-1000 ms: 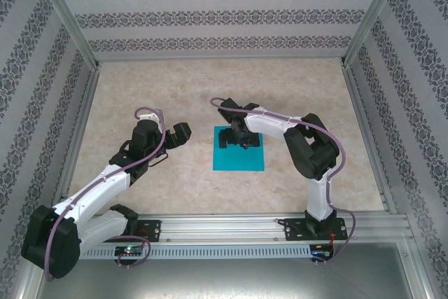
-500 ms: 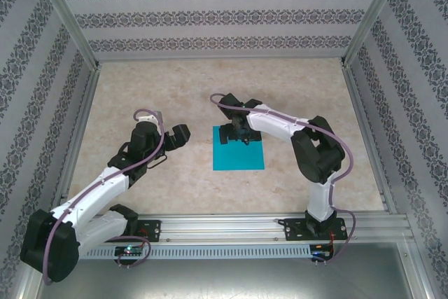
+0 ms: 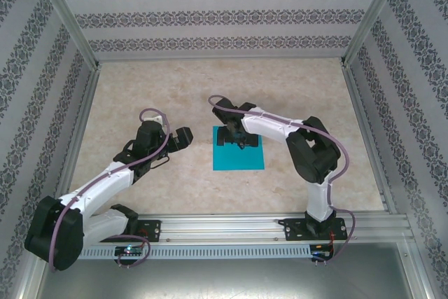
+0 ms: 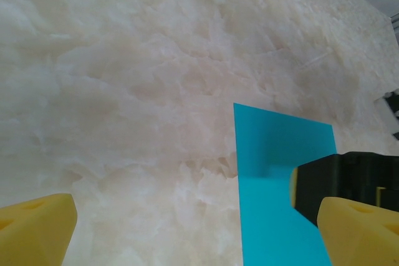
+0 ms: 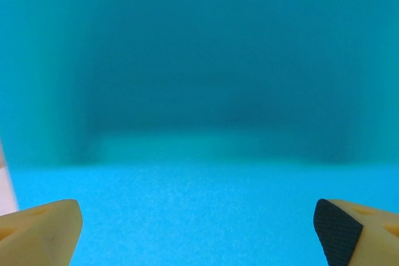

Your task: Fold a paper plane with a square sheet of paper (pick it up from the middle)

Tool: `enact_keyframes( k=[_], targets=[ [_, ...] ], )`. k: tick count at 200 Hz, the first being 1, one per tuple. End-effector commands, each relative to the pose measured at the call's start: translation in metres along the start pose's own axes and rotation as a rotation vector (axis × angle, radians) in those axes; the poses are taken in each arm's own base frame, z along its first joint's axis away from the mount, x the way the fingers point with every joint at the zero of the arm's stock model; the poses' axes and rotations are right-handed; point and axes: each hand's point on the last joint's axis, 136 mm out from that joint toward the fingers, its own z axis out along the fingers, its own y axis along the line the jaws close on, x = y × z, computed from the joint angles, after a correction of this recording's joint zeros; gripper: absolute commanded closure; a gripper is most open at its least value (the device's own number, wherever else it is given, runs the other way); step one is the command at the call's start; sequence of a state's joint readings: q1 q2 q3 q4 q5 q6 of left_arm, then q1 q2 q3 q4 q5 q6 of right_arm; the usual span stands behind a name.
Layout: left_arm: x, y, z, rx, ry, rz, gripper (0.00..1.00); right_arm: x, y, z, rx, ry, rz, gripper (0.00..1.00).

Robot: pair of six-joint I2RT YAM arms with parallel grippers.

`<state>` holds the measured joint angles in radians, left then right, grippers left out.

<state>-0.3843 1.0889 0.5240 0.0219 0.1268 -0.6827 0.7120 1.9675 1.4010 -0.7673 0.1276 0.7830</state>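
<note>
The square sheet of paper lies flat and unfolded on the marble-patterned table; a folded paper plane is out of view. My right gripper hangs over the sheet's far half, pointing down. In the right wrist view the teal sheet spans the frame, with the right gripper open and its yellow fingertips wide apart just above it. My left gripper sits to the left of the sheet, apart from it. It is open over bare table, with the sheet's left edge ahead.
The table is ringed by an aluminium frame and patterned walls. A metal rail at the near edge carries both arm bases. In the left wrist view the right gripper's black body rests above the sheet.
The right arm shifted slightly while its gripper stayed over the sheet's far part. The left gripper dropped a little and edged toward the sheet.
</note>
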Motion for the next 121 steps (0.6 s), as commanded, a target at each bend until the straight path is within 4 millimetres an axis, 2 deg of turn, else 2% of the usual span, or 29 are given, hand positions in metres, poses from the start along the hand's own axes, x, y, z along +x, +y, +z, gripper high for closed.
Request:
enact_keyframes(
  k=[1,37,72,121],
  targets=[
    [-0.017,-0.009,-0.007,0.02,-0.05,0.027,0.0,0.004,-0.008,0.005,0.067,0.003,0.014,0.02],
    [-0.02,-0.012,-0.005,0.028,-0.055,0.021,0.0,0.016,-0.005,0.021,0.055,0.039,0.0,0.02],
    [-0.016,-0.006,-0.003,0.003,-0.045,0.003,0.0,0.03,-0.009,0.037,0.083,0.074,-0.018,0.02],
    [-0.016,-0.006,-0.009,0.005,-0.054,0.014,0.0,0.03,-0.011,0.038,0.09,0.07,-0.026,0.02]
  ],
)
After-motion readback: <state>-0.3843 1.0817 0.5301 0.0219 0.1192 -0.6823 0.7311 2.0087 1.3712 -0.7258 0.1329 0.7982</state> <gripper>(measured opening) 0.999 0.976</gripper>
